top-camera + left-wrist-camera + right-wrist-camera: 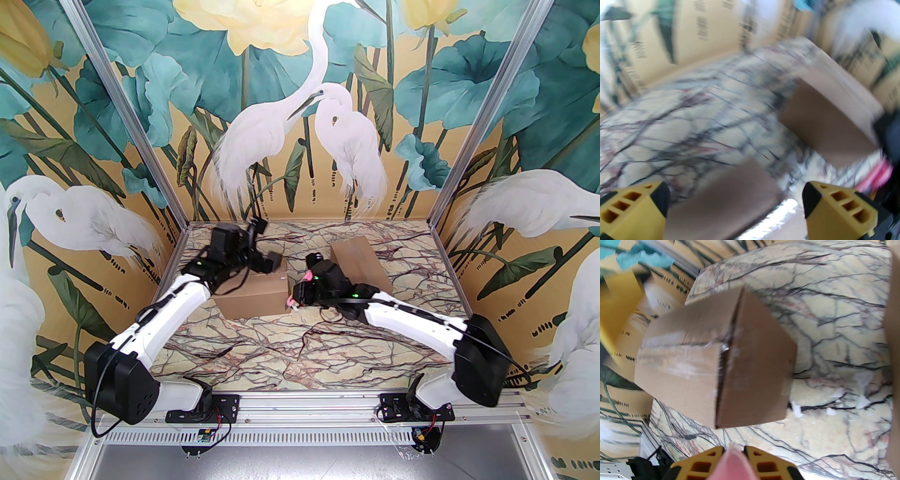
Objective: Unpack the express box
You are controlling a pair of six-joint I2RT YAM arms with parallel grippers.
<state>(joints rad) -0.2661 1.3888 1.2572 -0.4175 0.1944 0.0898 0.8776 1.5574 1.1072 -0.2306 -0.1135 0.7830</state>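
**Item: express box (253, 293), taped, closed.**

- Location: the box lies flat on the marbled table (300, 347), left of centre in the top view. Its long axis runs left to right across the table. Clear tape (670, 350) runs along the top seam and folds down over the end face.
- Left gripper (736, 194): the jaws are spread wide and hold nothing. It hangs over the far right part of the box top. Its wrist picture is blurred, so you cannot read the gap between fingers and cardboard.
- Right gripper (733, 449): clamped on a pink tool (732, 465), probably a cutter, whose tip points forward past the fingers.
- Key relation: the right end face of the box is straight ahead of the pink tool, and the taped seam runs away from it along the long axis. In the top view the tool sits just beside that end. Whether it touches cannot be told.
- Nearer arm: both are close, the left above the box and the right at its end. You would likely run the tool along the seam while the left steadies the top.
- Also present: a second box (358, 260) behind the right arm, apart from the first, and white paper scraps (861, 380) on the table between the two.
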